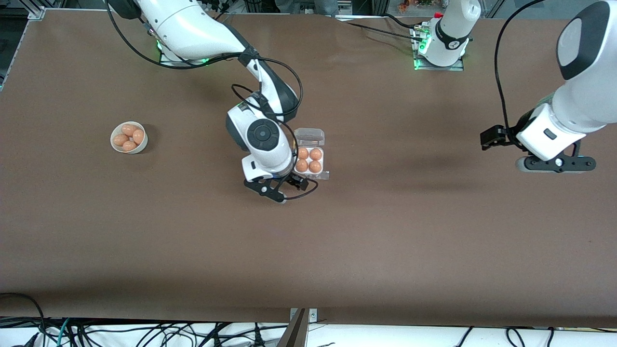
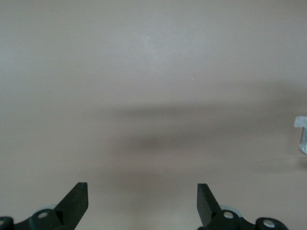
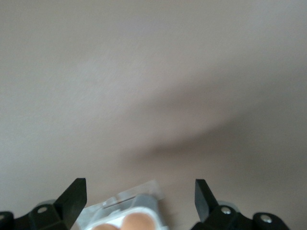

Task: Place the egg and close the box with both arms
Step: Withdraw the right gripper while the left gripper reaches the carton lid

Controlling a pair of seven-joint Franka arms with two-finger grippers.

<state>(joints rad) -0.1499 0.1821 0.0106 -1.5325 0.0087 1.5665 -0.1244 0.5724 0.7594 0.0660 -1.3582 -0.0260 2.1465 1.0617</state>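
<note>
The box (image 1: 311, 160) lies mid-table, its white tray full of brown eggs (image 1: 308, 160). Its clear lid (image 1: 309, 137) is folded back flat on the table, farther from the front camera than the tray. My right gripper (image 1: 271, 189) hangs low over the table at the box's clear rim. In the right wrist view it (image 3: 139, 189) is open and holds nothing, with the box's rim (image 3: 125, 207) and an egg (image 3: 138, 222) below it. My left gripper (image 1: 559, 164) is in the air over bare table toward the left arm's end, and is open (image 2: 142, 191) and empty.
A round white bowl (image 1: 115, 143) with several brown eggs stands toward the right arm's end of the table. Cables trail along the table edge nearest the front camera. A scrap of clear plastic (image 2: 301, 134) shows at the border of the left wrist view.
</note>
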